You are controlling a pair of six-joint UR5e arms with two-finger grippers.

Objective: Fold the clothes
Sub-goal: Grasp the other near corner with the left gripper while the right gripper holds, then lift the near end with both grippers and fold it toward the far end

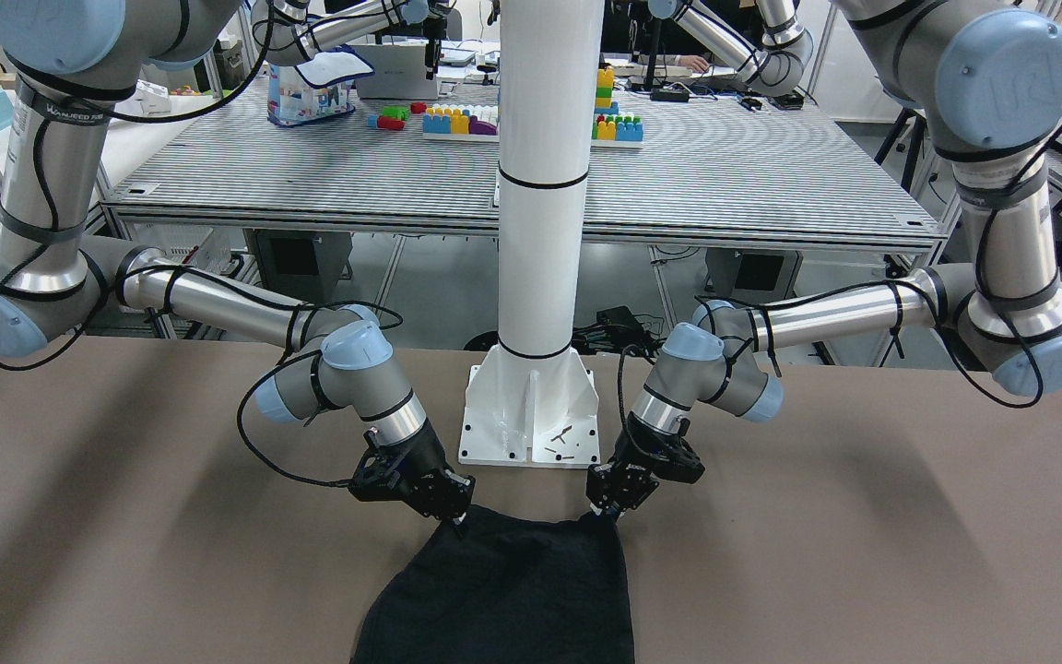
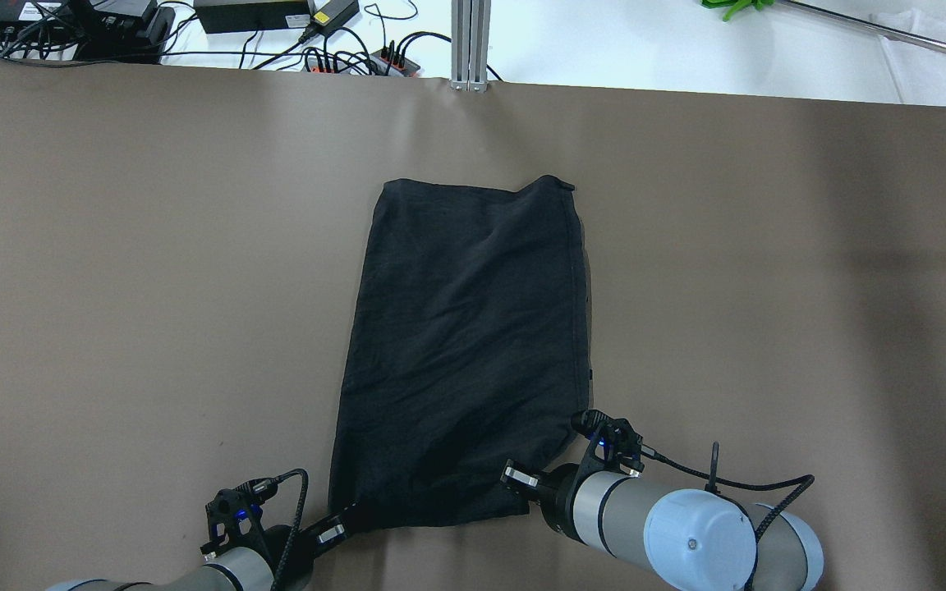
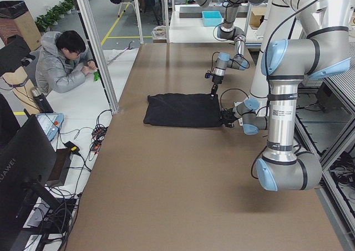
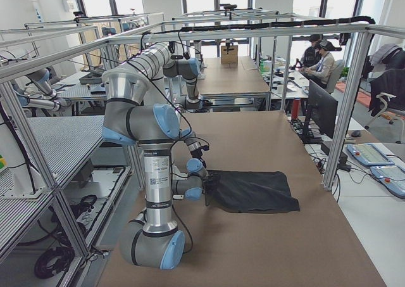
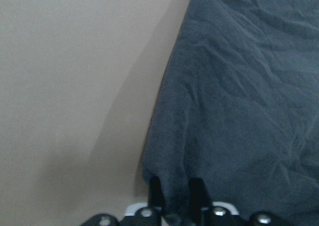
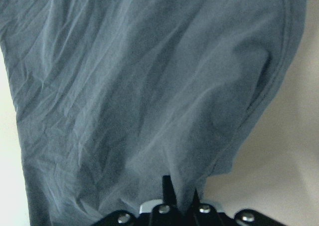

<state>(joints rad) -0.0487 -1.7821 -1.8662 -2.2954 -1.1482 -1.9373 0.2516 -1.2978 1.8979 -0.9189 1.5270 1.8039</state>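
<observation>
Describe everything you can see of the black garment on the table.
The black garment is soft, matte fabric, lightly wrinkled and roughly rectangular, with a stitched hem along the edge on the robot's right. It lies flat near the middle of the brown table, its long side running away from the robot. One near corner is pinched: the right gripper has its jaws shut on the fabric; the left gripper is still closing on the other near corner. Nothing else touches it.

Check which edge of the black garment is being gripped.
The garment edge nearest the robot: right gripper pinches one corner, left gripper is still closing on the other; the far edge lies free.
</observation>
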